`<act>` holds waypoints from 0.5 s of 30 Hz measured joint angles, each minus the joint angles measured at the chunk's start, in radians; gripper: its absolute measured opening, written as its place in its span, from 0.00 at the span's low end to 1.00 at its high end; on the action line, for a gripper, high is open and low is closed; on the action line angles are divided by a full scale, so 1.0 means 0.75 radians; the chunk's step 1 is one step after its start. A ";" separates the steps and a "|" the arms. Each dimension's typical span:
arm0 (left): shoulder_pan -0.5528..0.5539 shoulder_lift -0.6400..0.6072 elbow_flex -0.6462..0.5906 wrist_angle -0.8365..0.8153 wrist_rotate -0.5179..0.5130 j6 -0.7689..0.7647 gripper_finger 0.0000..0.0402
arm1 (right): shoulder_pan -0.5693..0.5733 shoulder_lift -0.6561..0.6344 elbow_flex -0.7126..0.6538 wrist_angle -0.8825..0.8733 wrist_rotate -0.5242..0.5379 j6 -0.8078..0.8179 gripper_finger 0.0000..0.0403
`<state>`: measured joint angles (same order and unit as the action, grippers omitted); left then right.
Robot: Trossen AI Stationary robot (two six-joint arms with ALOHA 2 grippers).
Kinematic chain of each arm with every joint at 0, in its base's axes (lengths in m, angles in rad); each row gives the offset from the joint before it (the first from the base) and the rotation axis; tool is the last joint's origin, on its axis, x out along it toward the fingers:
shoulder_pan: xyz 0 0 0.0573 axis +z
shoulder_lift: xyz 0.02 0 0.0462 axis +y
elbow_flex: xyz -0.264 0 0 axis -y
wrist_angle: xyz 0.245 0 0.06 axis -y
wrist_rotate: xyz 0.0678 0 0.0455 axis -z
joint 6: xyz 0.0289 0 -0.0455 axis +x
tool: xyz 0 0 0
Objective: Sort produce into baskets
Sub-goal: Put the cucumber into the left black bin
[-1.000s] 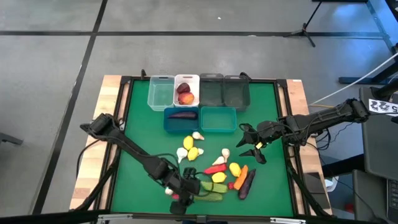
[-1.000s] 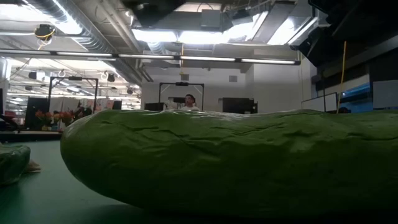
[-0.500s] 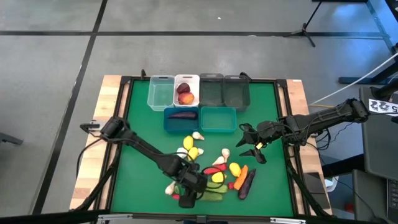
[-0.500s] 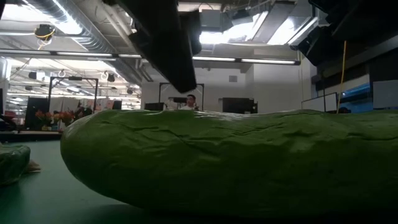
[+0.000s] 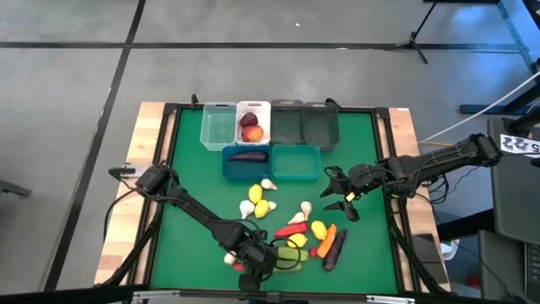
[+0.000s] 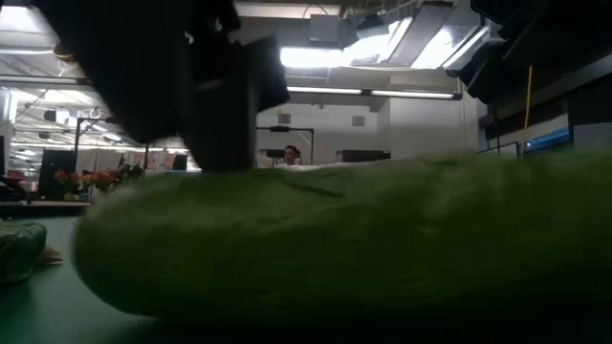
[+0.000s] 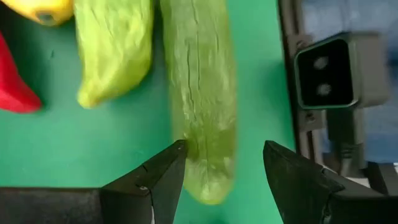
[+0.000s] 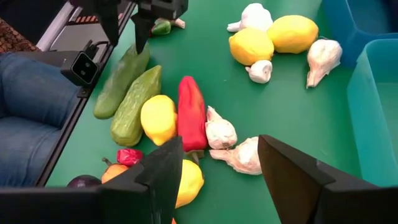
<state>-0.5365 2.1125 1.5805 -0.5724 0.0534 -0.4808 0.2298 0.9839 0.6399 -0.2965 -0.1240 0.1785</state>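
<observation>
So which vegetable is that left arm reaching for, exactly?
Look at the green table's near edge, by the small black camera. The left gripper, jaws open, straddles the tip of a long dark-green cucumber. It is slimmer and darker than the paler, lumpier green vegetable beside it.

Green table [image 5: 186, 169], six baskets [image 5: 270, 135], scattered produce [image 5: 291, 232]

cucumber [image 7: 202, 99]: matt, cracked skin | table [image 5: 190, 177]: green felt-like | baskets [image 5: 270, 125]: plastic

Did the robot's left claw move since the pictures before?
Yes. In the low view the left gripper has come down toward the green cucumber, which its open fingers now straddle.
</observation>
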 joint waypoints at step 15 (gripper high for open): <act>0.017 0.037 -0.003 0.012 0.074 0.066 0.51 | 0.000 0.134 -0.001 -0.016 0.000 0.037 0.52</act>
<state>-0.5238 2.1406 1.5784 -0.5634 0.1090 -0.4313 0.2298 1.0845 0.6395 -0.3085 -0.1238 0.2060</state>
